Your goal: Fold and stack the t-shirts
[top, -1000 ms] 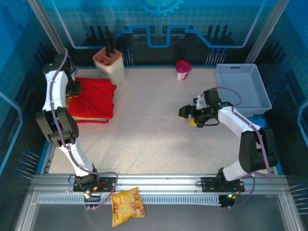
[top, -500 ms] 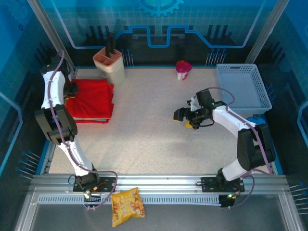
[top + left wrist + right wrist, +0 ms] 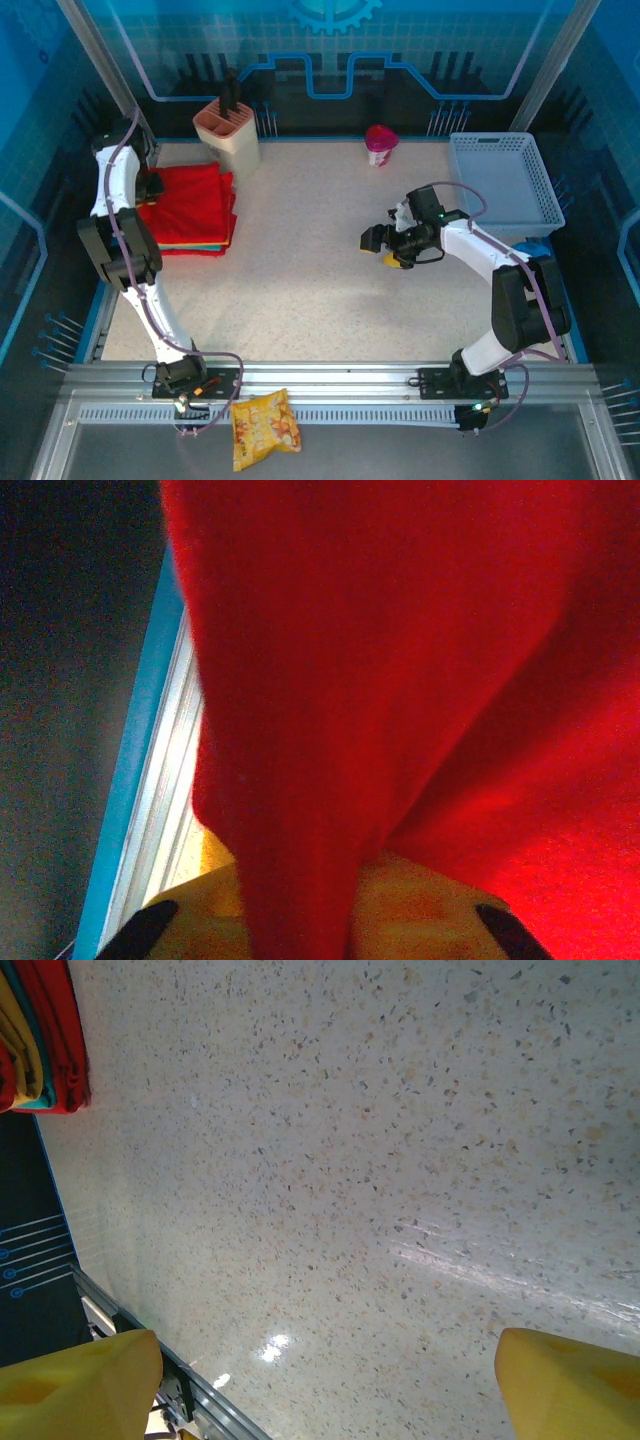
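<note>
The red t-shirt (image 3: 190, 200) lies folded over the yellow t-shirt (image 3: 15, 1030) at upper left. My left gripper (image 3: 150, 186) sits at its edge, grip unclear under cloth. My right gripper (image 3: 385, 248) hangs spread wide, centre-right.

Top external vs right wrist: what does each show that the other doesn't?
Top external: basket, pink cup, beige holder, snack bag. Right wrist: the right pincer up close, yellow fingertips wide apart, nothing between them. Shared: the speckled table and the folded stack at its left edge, red t-shirt on top.
</note>
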